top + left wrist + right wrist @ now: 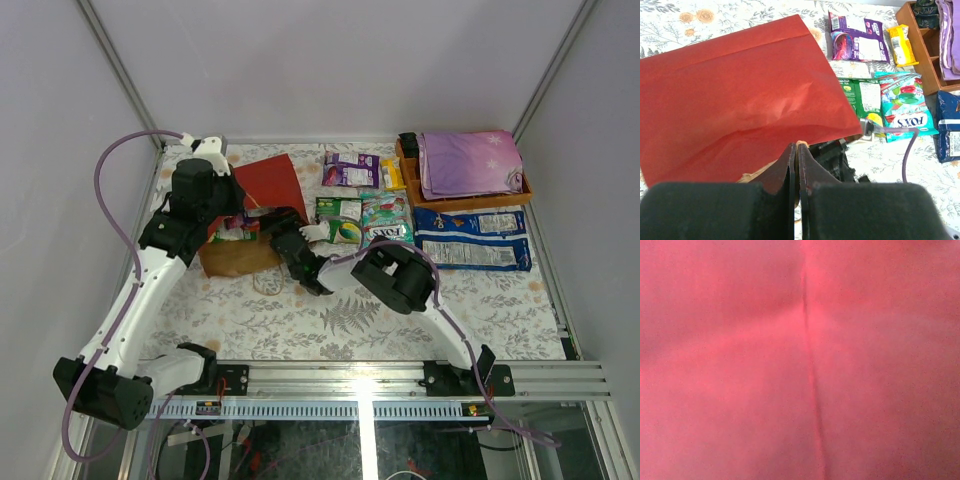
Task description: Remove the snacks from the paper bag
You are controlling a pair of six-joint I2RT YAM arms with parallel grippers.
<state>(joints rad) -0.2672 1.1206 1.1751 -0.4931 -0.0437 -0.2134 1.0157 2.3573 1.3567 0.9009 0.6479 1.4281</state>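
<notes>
The red paper bag (pixel 268 182) lies at the back left of the table, its brown inner side (pixel 238 258) facing the near edge. My left gripper (pixel 799 148) is shut on the bag's brown mouth edge and holds it up. A green packet (pixel 234 229) shows at the mouth. My right arm (pixel 292 248) reaches into the bag, where its fingers are hidden, and the right wrist view shows only red paper (pixel 740 365). Snacks lie on the table to the right: a purple packet (pixel 859 43), a yellow one (pixel 902 45), a green one (pixel 864 97) and a teal FOX'S packet (pixel 904 106).
A wooden tray (pixel 522 190) stands at the back right with a purple star-marked cloth (pixel 468 160) on it. One long blue-and-white pack lies in front of it. Grey walls close the sides, and a metal rail (pixel 400 372) runs along the near edge.
</notes>
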